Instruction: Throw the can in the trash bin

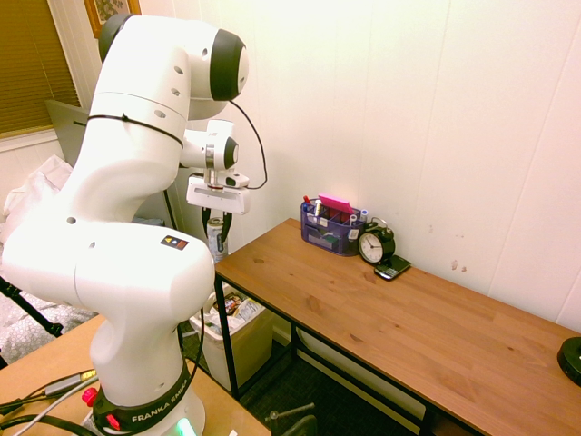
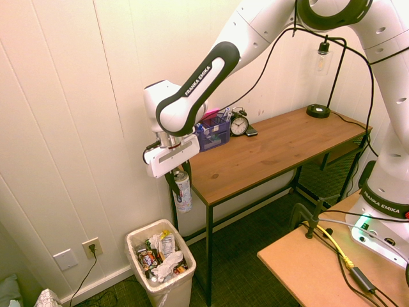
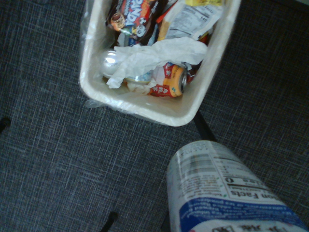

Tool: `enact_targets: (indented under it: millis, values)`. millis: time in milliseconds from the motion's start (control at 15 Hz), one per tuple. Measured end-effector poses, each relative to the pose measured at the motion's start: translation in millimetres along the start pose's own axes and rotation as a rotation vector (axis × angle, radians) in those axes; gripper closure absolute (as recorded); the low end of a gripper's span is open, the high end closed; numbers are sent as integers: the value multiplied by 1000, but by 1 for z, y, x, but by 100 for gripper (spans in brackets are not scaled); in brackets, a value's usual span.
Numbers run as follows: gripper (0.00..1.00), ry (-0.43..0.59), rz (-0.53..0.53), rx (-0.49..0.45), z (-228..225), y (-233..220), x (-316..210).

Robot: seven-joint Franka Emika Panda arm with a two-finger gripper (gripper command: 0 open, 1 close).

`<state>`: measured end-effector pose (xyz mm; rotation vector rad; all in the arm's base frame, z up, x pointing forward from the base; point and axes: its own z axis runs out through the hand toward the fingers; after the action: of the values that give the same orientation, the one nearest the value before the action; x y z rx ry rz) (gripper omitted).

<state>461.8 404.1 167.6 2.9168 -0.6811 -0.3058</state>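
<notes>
The hand (image 2: 181, 181) grips the silver-white aluminium drink can (image 2: 183, 192) by its top, hanging it upright off the wooden surface's (image 2: 268, 150) end, above and slightly aside of the cream rectangular plastic trash bin (image 2: 137, 236), apparently to line up a drop.

- A room in a home, set up as a small study corner.
- A wooden desk (image 2: 268, 150) on thin black metal legs stands against white panelled walls.
- On the desk sit a black alarm clock (image 1: 375, 244), a purple organizer (image 1: 331, 227) of pens, and a black desk lamp (image 2: 324, 77).
- Dark grey carpet (image 3: 53, 159) covers the floor.
- A cream trash bin (image 2: 160, 263) full of wrappers stands beside a wall socket (image 2: 92, 247).
</notes>
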Motion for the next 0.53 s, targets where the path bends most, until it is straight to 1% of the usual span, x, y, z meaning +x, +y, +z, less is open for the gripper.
enact_targets:
  millis: [133,200,333,533]
  values:
    - [100,9,-40,0,2,-14,-25]
    - [0,15,-50,4,1,-20,-34]
    - [0,31,-50,13,-1,-24,-36]
    - [0,46,-31,28,-5,-27,-22]
